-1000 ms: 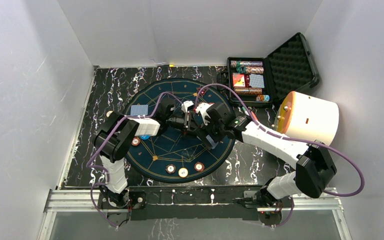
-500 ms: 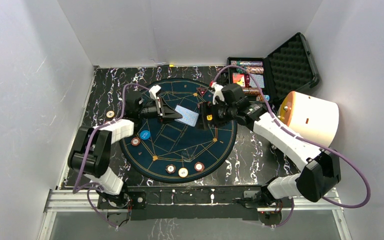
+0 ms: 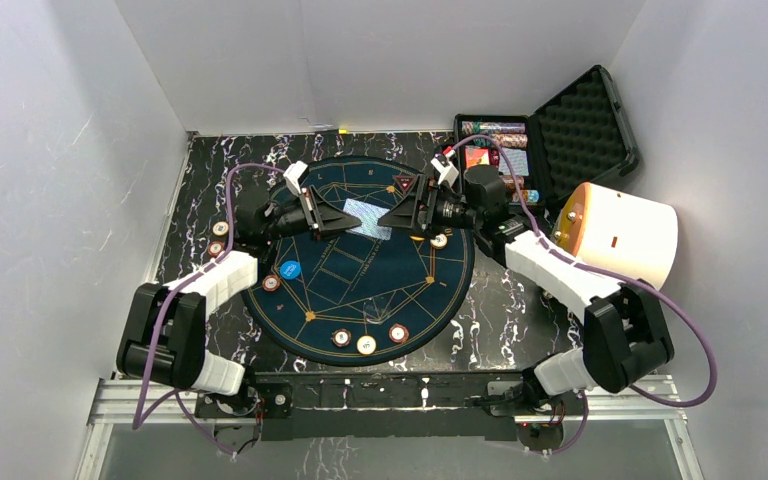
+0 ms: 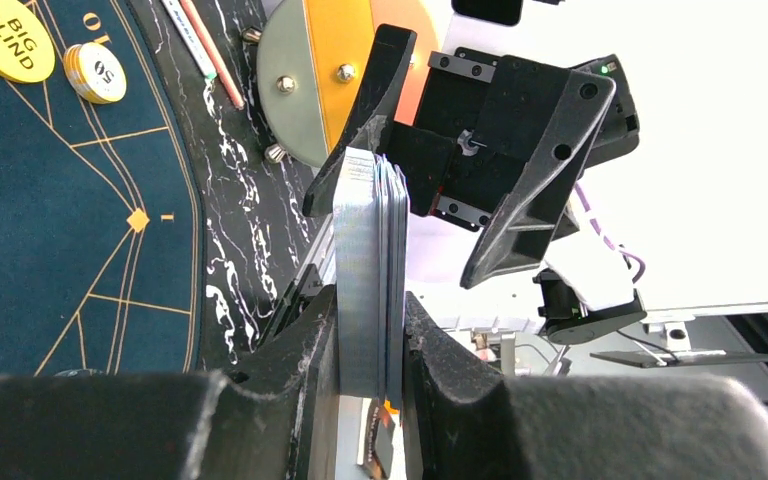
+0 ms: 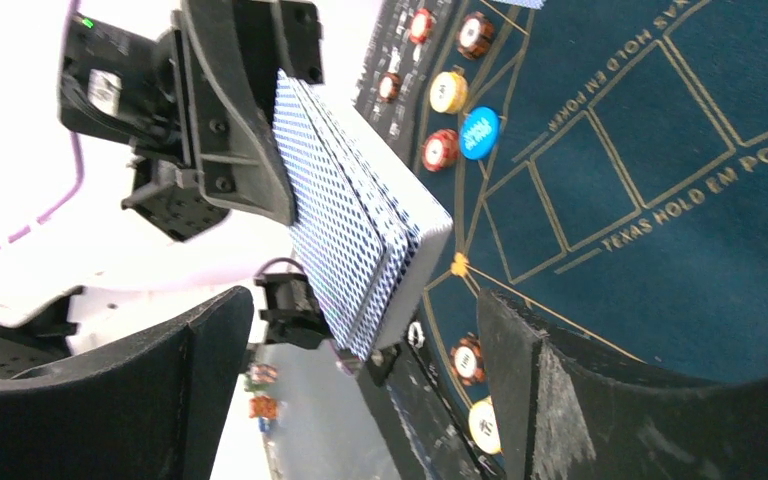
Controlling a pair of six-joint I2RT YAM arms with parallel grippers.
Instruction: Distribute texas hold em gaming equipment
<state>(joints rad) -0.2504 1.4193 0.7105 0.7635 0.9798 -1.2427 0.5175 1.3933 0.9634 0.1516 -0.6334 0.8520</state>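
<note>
My left gripper (image 3: 345, 218) is shut on a deck of blue-backed playing cards (image 3: 368, 218), held edge-up above the back of the round blue poker mat (image 3: 360, 290). In the left wrist view the deck (image 4: 368, 260) is clamped between both fingers of that gripper (image 4: 370, 320). My right gripper (image 3: 400, 215) faces it from the right and is open. In the right wrist view the deck's free end (image 5: 360, 240) reaches in between the spread fingers of the right gripper (image 5: 360, 390) without touching them. Poker chips (image 3: 366, 344) lie at the mat's near edge, and a blue button (image 3: 289, 268) lies on its left.
An open black case (image 3: 500, 160) with chip rolls stands at the back right. Beside it lies a big white cylinder with an orange end (image 3: 625, 235). A yellow BIG BLIND disc (image 4: 7, 40), a chip (image 4: 95, 72) and pens (image 4: 200, 50) lie under the right arm. Two chips (image 3: 218, 238) lie left of the mat.
Both arms have pulled apart from the mat's middle toward its back. The left gripper now holds the deck out to the right, and the right gripper has turned to face it.
</note>
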